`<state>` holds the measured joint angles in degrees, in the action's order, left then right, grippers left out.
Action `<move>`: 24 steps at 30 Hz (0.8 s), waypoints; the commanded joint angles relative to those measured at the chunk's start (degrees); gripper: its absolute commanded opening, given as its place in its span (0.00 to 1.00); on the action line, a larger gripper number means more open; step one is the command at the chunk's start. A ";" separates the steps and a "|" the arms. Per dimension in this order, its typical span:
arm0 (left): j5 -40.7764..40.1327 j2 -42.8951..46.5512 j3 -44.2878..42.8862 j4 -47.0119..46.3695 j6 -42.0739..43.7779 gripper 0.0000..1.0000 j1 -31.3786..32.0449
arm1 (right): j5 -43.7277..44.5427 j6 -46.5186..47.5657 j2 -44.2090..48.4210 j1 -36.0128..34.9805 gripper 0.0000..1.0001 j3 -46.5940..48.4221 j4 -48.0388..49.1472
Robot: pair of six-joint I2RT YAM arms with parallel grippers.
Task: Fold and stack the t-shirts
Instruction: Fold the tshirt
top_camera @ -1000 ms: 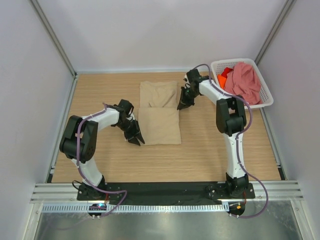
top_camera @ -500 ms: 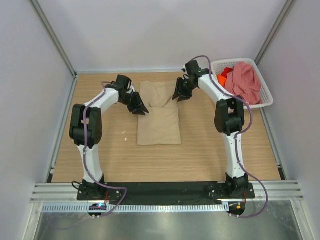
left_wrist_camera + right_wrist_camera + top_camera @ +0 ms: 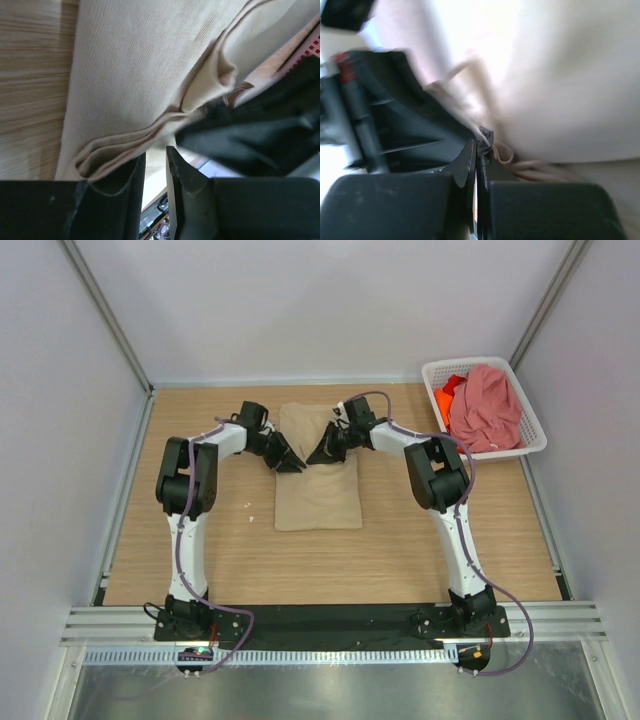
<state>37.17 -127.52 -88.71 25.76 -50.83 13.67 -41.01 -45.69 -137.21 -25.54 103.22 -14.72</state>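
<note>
Left gripper [image 3: 292, 464] and right gripper [image 3: 316, 455] crowd together over beige shirt [image 3: 318, 495]; basket [image 3: 470, 362] blocks far right corner; table [image 3: 200, 560] open near side.

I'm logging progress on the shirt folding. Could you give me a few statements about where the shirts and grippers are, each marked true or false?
1. The beige t-shirt lies folded on the table. True.
2. The pink t-shirt lies on the table beside it. False: it is in the white basket.
3. The left gripper and the right gripper are both at the beige shirt's far half. True.
4. The right gripper's jaws stand wide open. False: they are shut.
</note>
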 commanded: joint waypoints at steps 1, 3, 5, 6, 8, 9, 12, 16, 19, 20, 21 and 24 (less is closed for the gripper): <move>-1.57 -1.76 -1.03 -0.54 -0.68 0.25 0.13 | -1.08 -1.51 -2.27 3.29 0.01 -1.62 3.39; -1.75 -2.11 -0.59 -0.01 -0.33 0.24 0.13 | -0.74 -0.10 -2.45 4.18 0.01 -2.14 2.07; -2.10 -1.77 -0.42 1.13 0.81 0.25 0.04 | -0.38 1.13 -1.84 5.49 0.01 -2.23 1.02; -2.10 -1.59 -0.41 1.31 1.17 0.25 0.04 | -0.21 2.26 -1.66 5.94 0.01 -1.89 -0.64; -2.27 -0.89 -0.24 2.10 1.96 0.25 0.04 | 1.02 3.41 -1.05 6.64 0.01 -1.44 -2.58; -2.28 -0.19 -0.33 2.45 1.96 0.25 0.04 | 1.29 4.72 -0.35 6.73 0.01 -0.83 -4.42; -2.36 1.13 -1.73 4.29 2.84 0.25 -0.22 | 2.08 5.79 1.41 6.99 0.03 0.22 -6.54; -1.49 1.14 -3.31 5.79 3.72 0.26 -0.93 | 4.10 9.47 1.51 7.35 0.06 2.33 -11.46; -1.31 1.83 -4.54 8.42 5.38 0.26 -1.98 | 5.33 11.14 1.50 7.87 0.07 3.30 -14.89; -1.74 2.62 -4.63 8.87 6.00 0.27 -2.24 | 6.46 12.72 1.76 7.87 0.07 3.48 -15.68; -2.27 3.59 -4.55 9.31 7.40 0.28 -2.51 | 7.43 13.52 2.20 7.87 0.07 3.91 -17.52; -3.94 7.63 -4.20 10.89 9.43 0.32 -2.51 | 9.80 15.63 4.49 7.96 0.11 4.71 -20.07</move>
<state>35.35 -126.76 -91.77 32.97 -45.34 11.84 -37.52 -35.40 -137.58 -18.41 105.91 -27.59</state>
